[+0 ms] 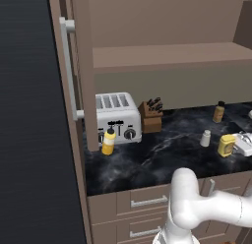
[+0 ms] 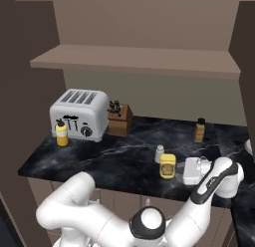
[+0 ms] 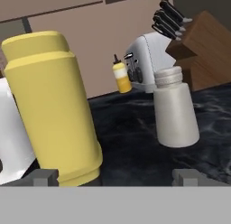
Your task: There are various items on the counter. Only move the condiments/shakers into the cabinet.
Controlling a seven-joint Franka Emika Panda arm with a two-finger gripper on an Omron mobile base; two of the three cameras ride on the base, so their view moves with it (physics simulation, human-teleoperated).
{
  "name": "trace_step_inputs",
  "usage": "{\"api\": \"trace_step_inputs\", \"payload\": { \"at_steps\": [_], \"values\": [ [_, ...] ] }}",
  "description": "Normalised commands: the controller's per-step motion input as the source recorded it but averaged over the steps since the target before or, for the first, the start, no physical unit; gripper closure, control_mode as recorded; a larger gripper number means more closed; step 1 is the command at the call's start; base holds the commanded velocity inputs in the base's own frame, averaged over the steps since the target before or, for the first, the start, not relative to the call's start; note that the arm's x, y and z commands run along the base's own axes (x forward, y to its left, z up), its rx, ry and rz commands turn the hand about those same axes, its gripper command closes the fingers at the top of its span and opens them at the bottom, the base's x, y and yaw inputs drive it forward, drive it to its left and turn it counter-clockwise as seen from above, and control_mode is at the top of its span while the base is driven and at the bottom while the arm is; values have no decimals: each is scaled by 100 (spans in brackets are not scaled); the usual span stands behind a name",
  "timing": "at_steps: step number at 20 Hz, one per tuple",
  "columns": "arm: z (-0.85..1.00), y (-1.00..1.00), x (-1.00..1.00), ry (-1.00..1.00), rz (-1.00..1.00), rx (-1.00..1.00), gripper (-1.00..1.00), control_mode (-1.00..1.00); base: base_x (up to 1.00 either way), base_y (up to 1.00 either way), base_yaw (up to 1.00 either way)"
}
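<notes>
On the black counter [image 1: 162, 157] a squat yellow bottle [image 3: 52, 105] stands right in front of my open gripper [image 3: 117, 178], close to its left fingertip and not gripped. From the base, the gripper [image 2: 183, 171] sits just right of this bottle [image 2: 168, 166]. A pale grey shaker [image 3: 175, 110] is a little farther off, toward the right fingertip. The yellow squeeze bottle [image 1: 108, 141] stands by the silver toaster [image 1: 115, 117], with the knife block [image 1: 151, 115] beside it. The open cabinet's shelf [image 1: 167, 56] runs above the counter.
A small amber bottle [image 1: 219, 111] stands at the back of the counter near the wall. The cabinet door with its long silver handle [image 1: 69, 66] hangs open at the left. Brown drawers [image 1: 147, 201] lie under the counter edge. My white arm [image 2: 89, 211] crosses the foreground.
</notes>
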Motion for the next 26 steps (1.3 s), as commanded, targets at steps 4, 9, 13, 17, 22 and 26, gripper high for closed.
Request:
{"api": "trace_step_inputs", "payload": {
  "at_steps": [4,9,13,17,22,26],
  "values": [
    [0,0,0,0,-2,0,-100,-100,0,0,0],
    [2,0,-7,-1,0,0,-100,-100,0,0,0],
    [9,0,-5,0,0,5,-100,-100,0,0,0],
    [0,0,0,0,0,0,-100,-100,0,0,0],
    [15,-10,-9,0,0,9,-100,-100,0,0,0],
    [10,-32,-11,0,0,12,-100,-100,0,0,0]
  ]
}}
